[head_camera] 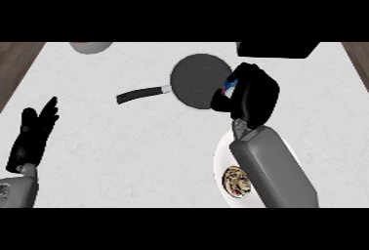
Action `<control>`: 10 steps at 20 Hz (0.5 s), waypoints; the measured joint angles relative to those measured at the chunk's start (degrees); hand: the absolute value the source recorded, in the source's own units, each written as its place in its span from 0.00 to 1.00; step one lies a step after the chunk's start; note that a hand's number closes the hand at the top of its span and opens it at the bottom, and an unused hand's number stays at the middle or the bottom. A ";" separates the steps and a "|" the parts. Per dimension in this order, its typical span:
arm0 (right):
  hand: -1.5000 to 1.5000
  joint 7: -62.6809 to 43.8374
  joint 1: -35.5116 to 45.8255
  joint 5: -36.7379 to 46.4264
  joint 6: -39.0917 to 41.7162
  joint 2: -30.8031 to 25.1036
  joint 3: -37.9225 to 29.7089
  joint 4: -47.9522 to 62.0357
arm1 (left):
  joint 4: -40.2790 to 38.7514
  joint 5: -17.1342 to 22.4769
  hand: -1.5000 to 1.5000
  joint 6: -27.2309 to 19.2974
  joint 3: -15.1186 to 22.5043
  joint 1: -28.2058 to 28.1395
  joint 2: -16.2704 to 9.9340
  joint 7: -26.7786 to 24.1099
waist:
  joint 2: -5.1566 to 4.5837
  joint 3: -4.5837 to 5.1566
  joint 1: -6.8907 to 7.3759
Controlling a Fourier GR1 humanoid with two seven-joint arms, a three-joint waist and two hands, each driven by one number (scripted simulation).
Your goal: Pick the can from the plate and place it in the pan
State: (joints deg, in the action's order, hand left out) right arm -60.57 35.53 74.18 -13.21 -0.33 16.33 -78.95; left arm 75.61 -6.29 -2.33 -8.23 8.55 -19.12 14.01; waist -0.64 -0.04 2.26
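A dark round pan (196, 78) with a black handle pointing left lies at the counter's back middle. My right hand (251, 93) hovers over the pan's right edge, its fingers curled round the can (230, 86), of which only a blue, white and red sliver shows. The white plate (222, 163) sits at the front right, mostly hidden under my right forearm; a round patterned object (238, 181) lies on it. My left hand (32, 134) rests open at the left edge, fingers up.
A grey bowl (90, 47) peeks in at the back left. A black object (277, 49) stands at the back right, just beyond my right hand. Wooden floor shows past the counter's left and right edges.
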 measured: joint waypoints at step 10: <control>1.00 7.51 13.44 -9.87 -17.60 0.16 -11.59 30.26 | -1.04 -0.93 0.50 -0.13 0.54 2.31 0.41 0.03 | -0.65 -0.03 1.38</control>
State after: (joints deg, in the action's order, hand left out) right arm -53.06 48.97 64.31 -30.81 -0.17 4.74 -48.69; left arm 74.57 -7.23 -2.46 -7.69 10.86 -18.71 14.04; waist -1.28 -0.07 3.64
